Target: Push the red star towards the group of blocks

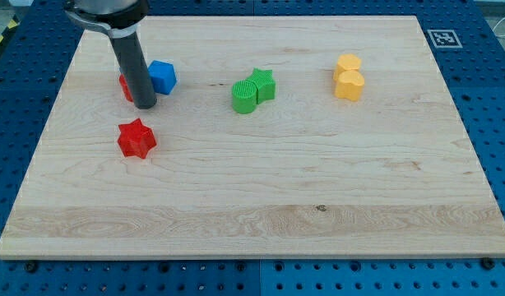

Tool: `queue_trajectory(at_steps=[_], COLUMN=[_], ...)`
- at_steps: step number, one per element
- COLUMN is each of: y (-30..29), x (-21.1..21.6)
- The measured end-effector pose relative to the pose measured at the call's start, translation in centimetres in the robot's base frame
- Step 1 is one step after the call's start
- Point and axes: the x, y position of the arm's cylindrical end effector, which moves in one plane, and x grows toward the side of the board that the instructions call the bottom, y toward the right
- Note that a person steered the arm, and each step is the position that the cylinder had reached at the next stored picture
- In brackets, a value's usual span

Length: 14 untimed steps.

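Note:
The red star (pixel 136 138) lies on the wooden board (pixel 252 222) at the view's left. My tip (pixel 145 105) stands just behind the star, a little to its right, with a small gap between them. Behind the rod, a red block (pixel 125 85) is mostly hidden; its shape cannot be made out. A blue block (pixel 163 76) sits just right of the rod. A green rounded block (pixel 245 95) touches a green star (pixel 264 84) near the board's middle top.
Two yellow blocks (pixel 349 76) sit touching each other at the view's upper right; their shapes look rounded or heart-like. A black-and-white marker tag (pixel 442 38) is at the board's top right corner. Blue perforated table surrounds the board.

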Motion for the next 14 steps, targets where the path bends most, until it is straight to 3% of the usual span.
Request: queue_trajectory(at_steps=[3,5,6,11,14], y=[-3.7,-2.8,-0.4,0.5,1.8], x=[7.4,14.4,15.1,13.1,8.9])
